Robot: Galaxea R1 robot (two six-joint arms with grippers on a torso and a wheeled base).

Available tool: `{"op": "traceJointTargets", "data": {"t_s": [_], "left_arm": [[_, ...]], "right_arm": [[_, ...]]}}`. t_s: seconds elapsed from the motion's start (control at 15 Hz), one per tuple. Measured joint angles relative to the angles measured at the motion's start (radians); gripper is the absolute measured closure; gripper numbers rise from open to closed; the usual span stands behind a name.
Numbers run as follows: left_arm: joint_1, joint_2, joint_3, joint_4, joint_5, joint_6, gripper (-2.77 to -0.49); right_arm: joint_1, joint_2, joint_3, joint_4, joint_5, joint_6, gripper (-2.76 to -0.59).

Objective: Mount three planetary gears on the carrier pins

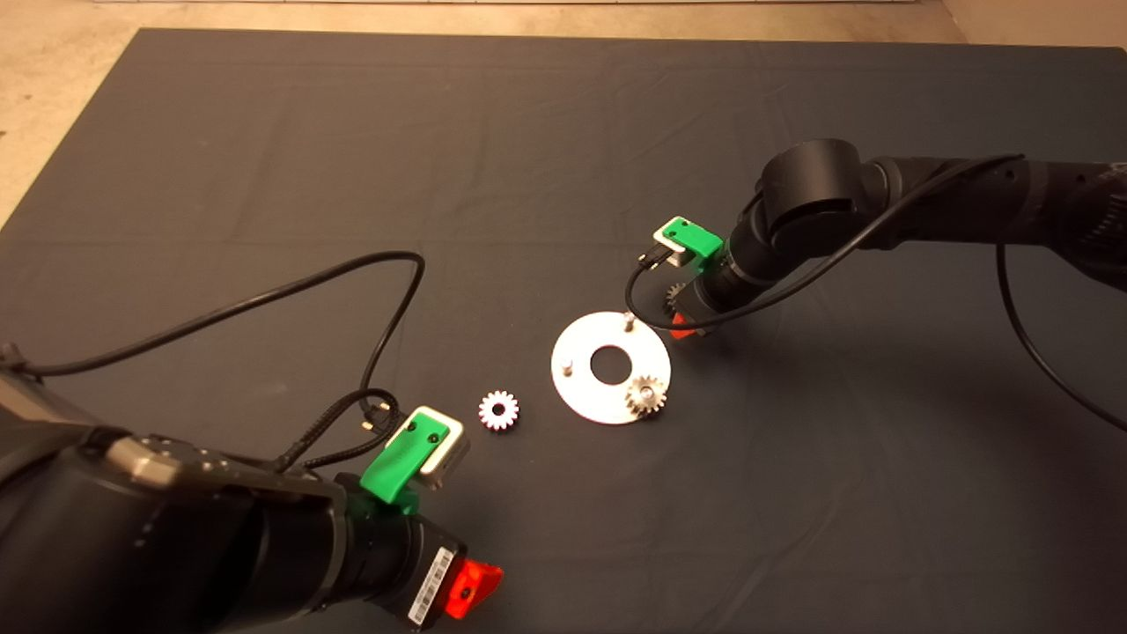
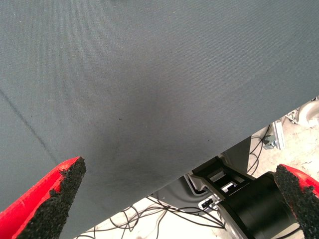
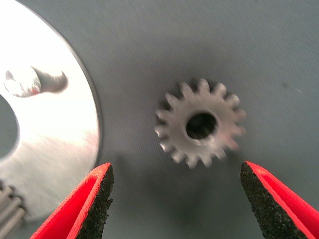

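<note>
The carrier disc [image 1: 581, 387] lies mid-mat with two bare carrier pins [image 1: 629, 321] [image 1: 569, 364]. A dark planetary gear [image 1: 647, 394] sits on the third pin. A bright gear [image 1: 499, 410] lies flat on the mat left of the disc. Another dark gear [image 3: 201, 124] lies flat on the mat just beyond the disc's right edge [image 3: 55, 144]. My right gripper [image 3: 177, 199] hangs over this gear, open, its fingers apart on either side and not touching it. In the head view that gear [image 1: 673, 295] peeks out beside the right gripper [image 1: 682, 328]. My left gripper [image 2: 179, 199] stands open and empty.
The left arm rests at the mat's lower left, gripper [image 1: 471, 588] near the front edge. Black cables loop over the mat beside both arms. Past the mat's edge the left wrist view shows cables and floor [image 2: 164, 219].
</note>
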Motion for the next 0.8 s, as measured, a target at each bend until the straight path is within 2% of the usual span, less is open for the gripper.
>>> {"op": "traceJointTargets", "data": {"t_s": [0.07,0.4,0.8], "left_arm": [[0.000,0.000,0.000,0.000,0.000,0.000,-2.75],[-0.011,0.000,0.000,0.000,0.000,0.000,-2.75],[-0.011,0.000,0.000,0.000,0.000,0.000,-2.75]], "right_arm": [[-0.001,0.000,-0.013,0.000,0.008,0.000,-1.87],[-0.001,0.000,-0.029,0.000,0.009,-0.004,-1.87],[-0.001,0.006,-0.050,0.000,0.011,-0.004,-1.87]]}}
